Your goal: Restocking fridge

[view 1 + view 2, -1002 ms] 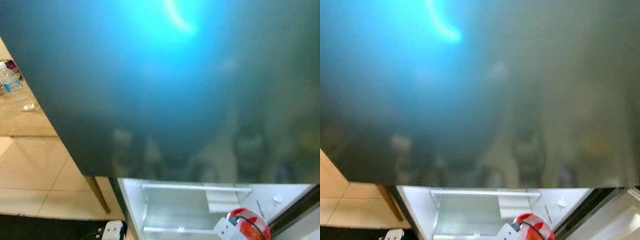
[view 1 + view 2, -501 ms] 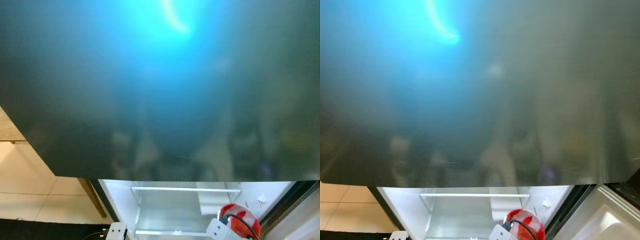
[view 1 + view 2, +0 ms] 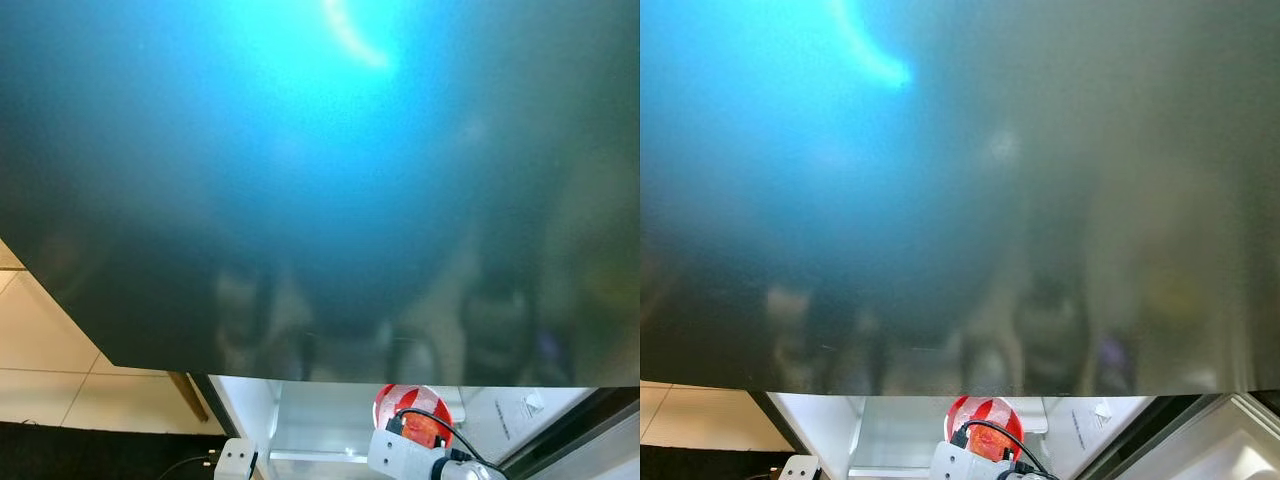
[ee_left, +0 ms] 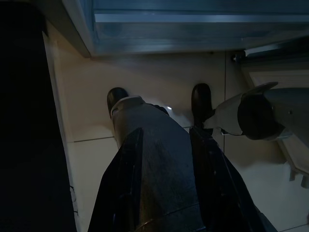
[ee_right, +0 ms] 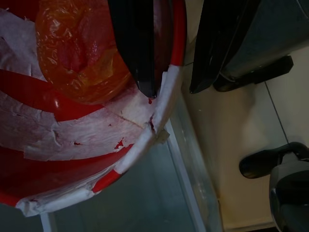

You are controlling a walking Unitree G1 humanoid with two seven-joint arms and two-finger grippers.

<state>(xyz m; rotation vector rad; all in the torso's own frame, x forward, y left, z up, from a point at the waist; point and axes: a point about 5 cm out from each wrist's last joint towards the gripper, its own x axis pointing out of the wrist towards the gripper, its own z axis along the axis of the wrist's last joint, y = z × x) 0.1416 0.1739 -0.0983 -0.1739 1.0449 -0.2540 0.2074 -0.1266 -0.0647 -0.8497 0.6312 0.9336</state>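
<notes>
Red-and-white bowl (image 3: 412,412) with an orange plastic-wrapped item (image 5: 82,58) inside sits at 6 o'clock in the head view, just in front of the open fridge compartment's white shelves (image 3: 320,420), under the big grey upper fridge door (image 3: 320,180). Right claw (image 5: 174,53) is open around the bowl's rim, one finger inside and one outside, so the bowl sits directly ahead of that arm and only needs pushing forward onto a shelf. Left claw (image 4: 159,104) hangs idle over the tiled floor (image 4: 145,77), fingers apart and empty, so the right arm is the nearer one.

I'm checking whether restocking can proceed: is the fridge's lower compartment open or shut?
Open. Below the dark fridge door, the white interior with a shelf shows, and the right claw is open around the rim of a red-and-white bowl there.
</notes>
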